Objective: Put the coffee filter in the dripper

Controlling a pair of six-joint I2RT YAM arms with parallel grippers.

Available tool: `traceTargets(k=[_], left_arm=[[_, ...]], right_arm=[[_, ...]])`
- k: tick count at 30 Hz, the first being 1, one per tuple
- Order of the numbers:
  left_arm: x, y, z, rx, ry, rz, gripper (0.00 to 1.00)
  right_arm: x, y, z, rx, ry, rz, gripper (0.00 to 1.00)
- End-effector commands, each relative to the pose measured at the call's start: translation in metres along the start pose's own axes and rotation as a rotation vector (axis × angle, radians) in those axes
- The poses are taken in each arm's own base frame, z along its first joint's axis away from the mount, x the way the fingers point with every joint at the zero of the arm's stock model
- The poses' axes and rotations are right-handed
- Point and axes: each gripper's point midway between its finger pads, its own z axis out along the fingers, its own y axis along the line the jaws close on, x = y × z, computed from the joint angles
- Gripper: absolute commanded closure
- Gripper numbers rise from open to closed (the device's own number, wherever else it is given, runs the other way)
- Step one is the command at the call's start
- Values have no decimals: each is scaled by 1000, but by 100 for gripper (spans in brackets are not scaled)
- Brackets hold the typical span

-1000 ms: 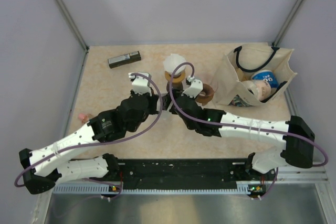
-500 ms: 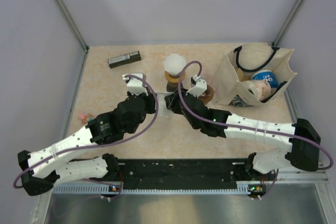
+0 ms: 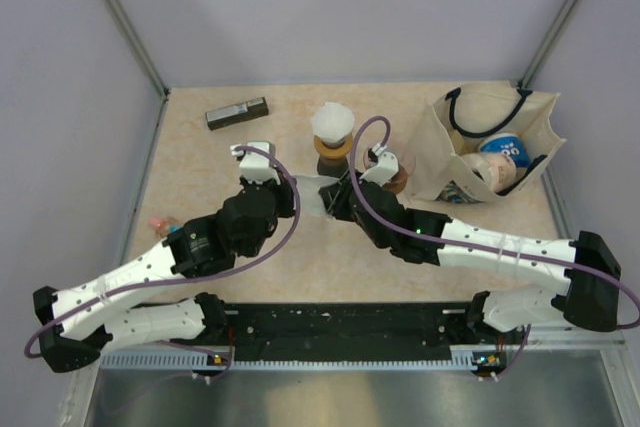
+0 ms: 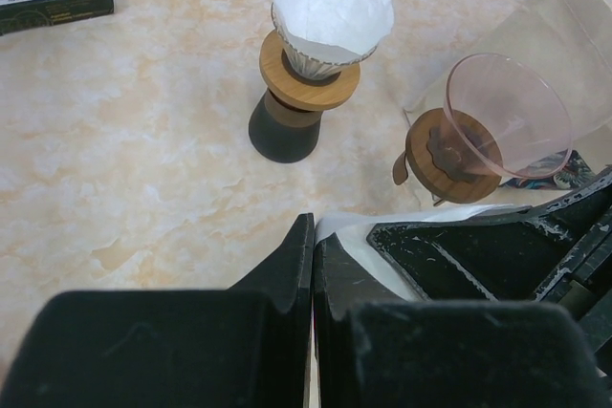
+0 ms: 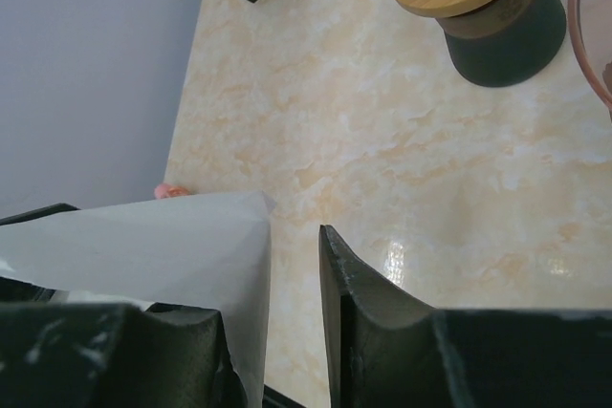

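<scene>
Closing on the coffee filter point(image 5: 143, 236), right gripper point(image 5: 296, 236) has narrowed from wide, with a gap still showing. Left gripper point(image 4: 313, 231) stays pinched on the filter, well to the left of the empty pink dripper point(image 4: 497, 121). Handover looks under way.

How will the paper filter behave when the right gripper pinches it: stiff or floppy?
Probably floppy: the paper filter is a thin sheet whose edge hangs free beside the right gripper. Likely very light: the left gripper seems to carry it by a small pinch.
</scene>
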Motion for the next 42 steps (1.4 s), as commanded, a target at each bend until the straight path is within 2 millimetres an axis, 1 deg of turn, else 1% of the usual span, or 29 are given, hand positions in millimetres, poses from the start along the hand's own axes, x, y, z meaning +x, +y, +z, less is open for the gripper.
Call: traceTargets(k=[1, 4, 5, 7, 11, 13, 15, 17, 18, 20, 22, 23, 26, 28, 31, 33, 36, 38, 42], left_arm=[[-34, 19, -7, -85, -119, -64, 100], [-32, 18, -9, -70, -108, -62, 100], [-31, 16, -9, -62, -100, -60, 100], [-27, 10, -9, -26, -78, -55, 100], [-14, -5, -7, 59, -43, -32, 99], [-9, -12, -8, 105, -23, -21, 94], [-8, -21, -10, 157, -17, -24, 84], [-9, -30, -14, 221, -18, -30, 65], [-10, -35, -16, 252, -16, -33, 58], [-15, -45, -23, 322, -19, -47, 39], [-21, -57, -34, 404, -23, -54, 9], [-26, -59, -38, 426, -32, -63, 1], [-36, -61, -49, 471, -49, -79, 1], [-39, -59, -52, 472, -59, -90, 1], [-41, -51, -51, 433, -69, -109, 1], [-37, -45, -47, 397, -63, -107, 1], [-33, -39, -41, 349, -56, -85, 1], [-31, -34, -38, 315, -48, -73, 1], [-19, -25, -30, 252, -27, -56, 1]], right_arm=[[-2, -38, -6, 111, 13, -137, 77], [-4, -32, -9, 68, 29, -207, 88], [-5, -27, -10, 48, 34, -222, 92], [-6, -21, -12, 22, 47, -244, 99], [-12, -11, -16, -5, 55, -250, 100], [-18, -7, -20, 0, 58, -258, 100], [-27, -4, -24, 16, 60, -270, 100], [-33, -5, -28, 31, 70, -273, 100], [-36, -5, -30, 32, 76, -280, 100], [-46, -5, -36, 25, 90, -284, 100], [-59, -5, -43, 20, 105, -296, 100], [-67, -6, -46, 25, 109, -309, 100], [-89, -17, -55, 53, 154, -330, 100], [-105, -33, -60, 103, 185, -340, 100], [-127, -54, -63, 152, 230, -344, 100], [-136, -63, -63, 156, 267, -365, 100], [-142, -75, -56, 178, 288, -387, 100], [-146, -82, -51, 186, 296, -377, 97], [-149, -90, -32, 155, 338, -339, 97]])
